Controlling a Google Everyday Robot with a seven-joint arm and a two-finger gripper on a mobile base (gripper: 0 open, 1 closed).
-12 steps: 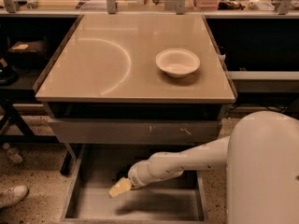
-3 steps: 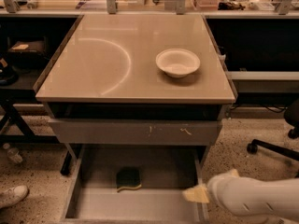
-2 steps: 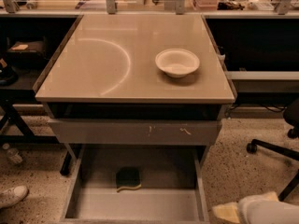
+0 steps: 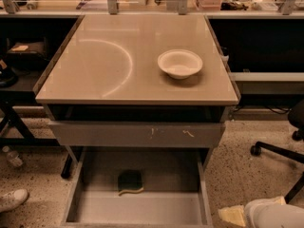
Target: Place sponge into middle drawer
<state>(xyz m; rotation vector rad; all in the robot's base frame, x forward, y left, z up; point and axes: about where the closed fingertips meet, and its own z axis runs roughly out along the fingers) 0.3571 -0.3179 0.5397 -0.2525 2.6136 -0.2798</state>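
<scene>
The sponge (image 4: 130,182) lies green side up on the floor of the open middle drawer (image 4: 142,209), left of centre and towards the back, with a pale yellow edge showing at its front. The drawer is pulled out below the table. My gripper (image 4: 232,216) is at the bottom right corner of the camera view, outside the drawer's right wall (image 4: 205,194) and apart from the sponge. It holds nothing that I can see.
A white bowl (image 4: 180,63) stands on the beige tabletop (image 4: 109,56). A grey drawer front with pale scratches (image 4: 137,134) sits above the open drawer. A chair base (image 4: 273,148) is at the right, a shoe (image 4: 12,198) at the bottom left.
Four seconds ago my gripper was open at the sponge inside the drawer. The arm has pulled back out to the lower right. The sponge lies still.
</scene>
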